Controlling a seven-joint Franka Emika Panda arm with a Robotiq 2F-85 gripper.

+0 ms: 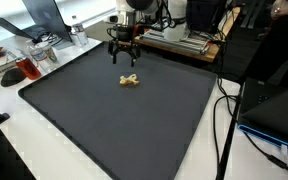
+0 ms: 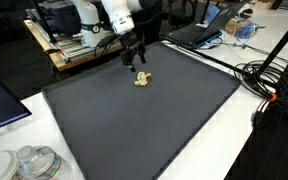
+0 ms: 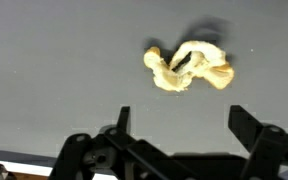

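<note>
Beyond the spread, empty jaws, only the wrist view shows the yellow object (image 3: 189,68) as crumpled.

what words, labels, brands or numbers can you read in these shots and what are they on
None can be read in any view.
The pale yellow object, the dark mat and the gripper show no markings.
Anything printed on the equipment behind the mat or the plastic containers is too small and blurred to read.
</note>
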